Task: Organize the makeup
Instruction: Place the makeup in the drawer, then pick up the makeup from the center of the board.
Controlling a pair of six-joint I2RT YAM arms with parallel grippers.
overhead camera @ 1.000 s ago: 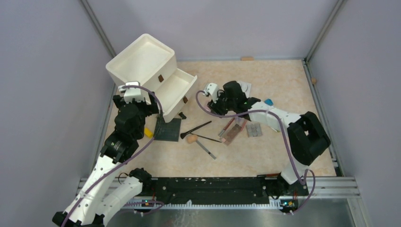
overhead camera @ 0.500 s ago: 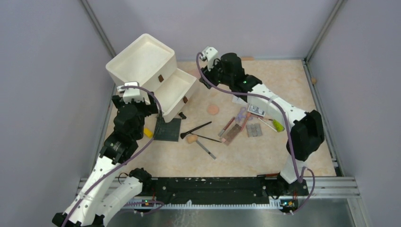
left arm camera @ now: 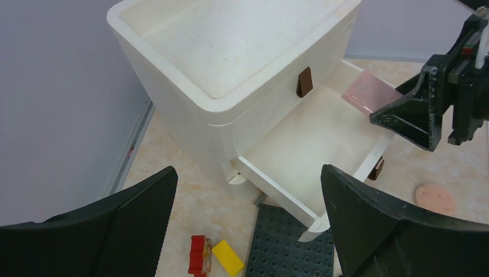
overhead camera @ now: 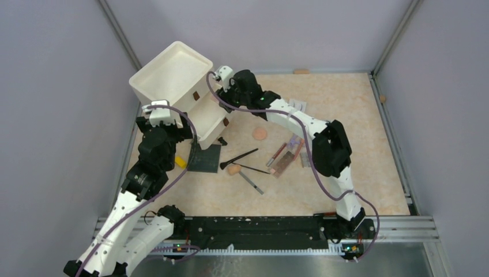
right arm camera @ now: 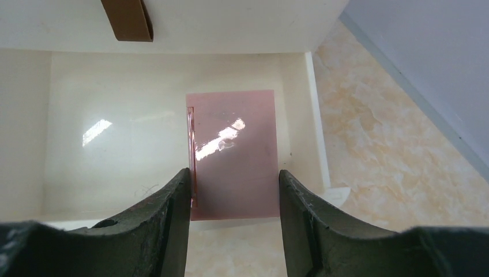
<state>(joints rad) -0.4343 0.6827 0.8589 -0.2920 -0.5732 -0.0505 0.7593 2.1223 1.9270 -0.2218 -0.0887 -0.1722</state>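
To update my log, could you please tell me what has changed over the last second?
The right gripper swung from the scattered cosmetics back and left, and now holds the pink square plastic compact over the open drawer of the white organizer box. The left gripper stayed open facing the box; the thin dark brushes did not move.

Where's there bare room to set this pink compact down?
The drawer floor is bare, from its front wall back to the cabinet. The table's far right corner is also free. It's crowded between the puff and the palette.
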